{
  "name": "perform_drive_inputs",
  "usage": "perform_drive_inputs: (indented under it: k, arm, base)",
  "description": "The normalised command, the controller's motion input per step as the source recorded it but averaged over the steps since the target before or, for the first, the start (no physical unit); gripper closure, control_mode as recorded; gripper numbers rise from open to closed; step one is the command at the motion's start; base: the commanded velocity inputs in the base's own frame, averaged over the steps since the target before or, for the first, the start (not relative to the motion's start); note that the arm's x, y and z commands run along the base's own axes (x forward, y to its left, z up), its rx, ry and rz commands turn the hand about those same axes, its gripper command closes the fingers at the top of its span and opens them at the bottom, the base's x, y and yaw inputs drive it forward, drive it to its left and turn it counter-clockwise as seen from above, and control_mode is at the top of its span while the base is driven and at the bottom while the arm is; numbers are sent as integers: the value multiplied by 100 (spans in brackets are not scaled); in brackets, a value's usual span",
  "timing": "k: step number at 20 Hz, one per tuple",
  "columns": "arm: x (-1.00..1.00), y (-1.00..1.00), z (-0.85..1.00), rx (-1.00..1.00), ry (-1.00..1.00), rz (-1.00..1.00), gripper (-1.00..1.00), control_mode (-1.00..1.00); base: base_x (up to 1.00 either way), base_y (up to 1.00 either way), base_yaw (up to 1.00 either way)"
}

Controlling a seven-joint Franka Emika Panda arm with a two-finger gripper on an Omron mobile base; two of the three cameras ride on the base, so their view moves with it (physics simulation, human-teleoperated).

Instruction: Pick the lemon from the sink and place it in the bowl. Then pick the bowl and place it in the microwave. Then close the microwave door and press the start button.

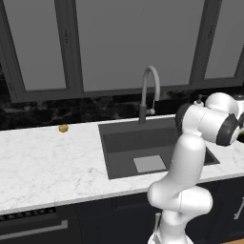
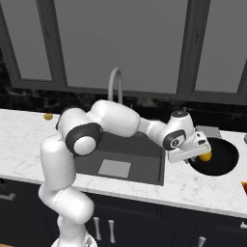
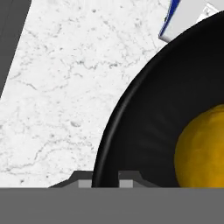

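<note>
A white marble table point(image 1: 43, 162) runs across the lower half of both base views, under dark-framed windows point(image 1: 119, 43) and a black speckled backsplash. The dark sink point(image 1: 124, 143) is set into it at the centre of the left base view, with a pale mat point(image 1: 149, 163) on its floor and a grey gooseneck tap point(image 1: 148, 90) behind it. A small mustard ball point(image 1: 63, 127) sits alone on the table at middle left, near the backsplash.

In the right base view the arm reaches over the sink to the right, and the gripper point(image 2: 198, 155) hangs over the left rim of the black bowl point(image 2: 224, 161) at middle right. The lemon point(image 2: 206, 156) shows just under the hand, inside the bowl's outline; being roundish, it shows no clear long axis. In the hand view the lemon point(image 3: 202, 148) lies at lower right against the bowl's point(image 3: 144, 127) dark inside. The fingers point(image 3: 127, 183) do not grip the lemon. A blue-edged white thing point(image 3: 186, 19) lies beyond the bowl at upper right.
</note>
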Motion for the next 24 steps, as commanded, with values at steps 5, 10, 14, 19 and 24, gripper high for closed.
perform_drive_inputs:
  k: [5,10,14,19,24]
  arm:
    - [-15,43,55,0,4,24,100,-100]
    - [-27,21,62,17,-1,23,100,-100]
    - [-28,24,64,15,1,22,100,-100]
    - [-29,60,48,-2,3,27,100,-100]
    - [-26,96,34,-5,9,41,100,-100]
  base:
    - [0,0,0]
    - [0,0,0]
    - [0,0,0]
    - [0,0,0]
    - [0,0,0]
